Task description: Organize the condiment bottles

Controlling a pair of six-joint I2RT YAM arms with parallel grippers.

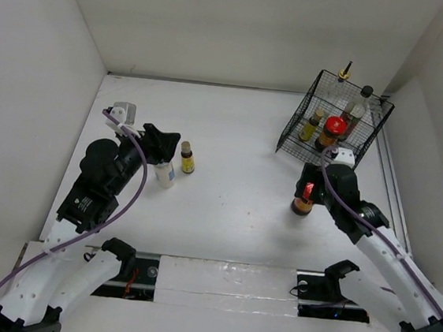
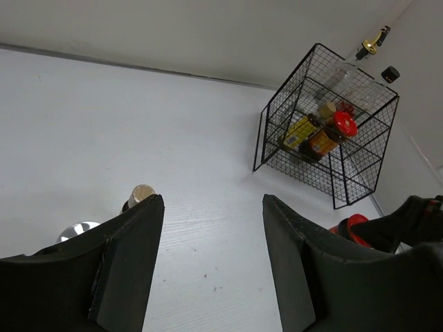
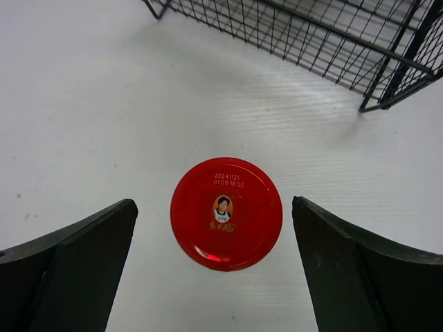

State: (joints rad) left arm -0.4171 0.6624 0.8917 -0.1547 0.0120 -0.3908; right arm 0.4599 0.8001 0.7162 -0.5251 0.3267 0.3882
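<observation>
Red-lidded jar (image 3: 226, 213) upright on table (image 3: 83, 104), just short of black wire basket (image 1: 336, 118), centred under right gripper (image 3: 213, 207). Jaws spread wide, nothing held, neither pad touching jar. Jar likely glass: rigid, fairly heavy, breakable, smooth lid slippery. Best hold judged on body just below lid, firm squeeze, straight lift. Left gripper (image 2: 211, 207) likewise parted, empty, near white bottle (image 1: 164, 174) and small yellow bottle (image 1: 187, 158).

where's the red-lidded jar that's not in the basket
In the top view the red-lidded jar stands on the right side of the table, just on the near side of the black wire basket, between the open fingers of the right gripper.
</observation>
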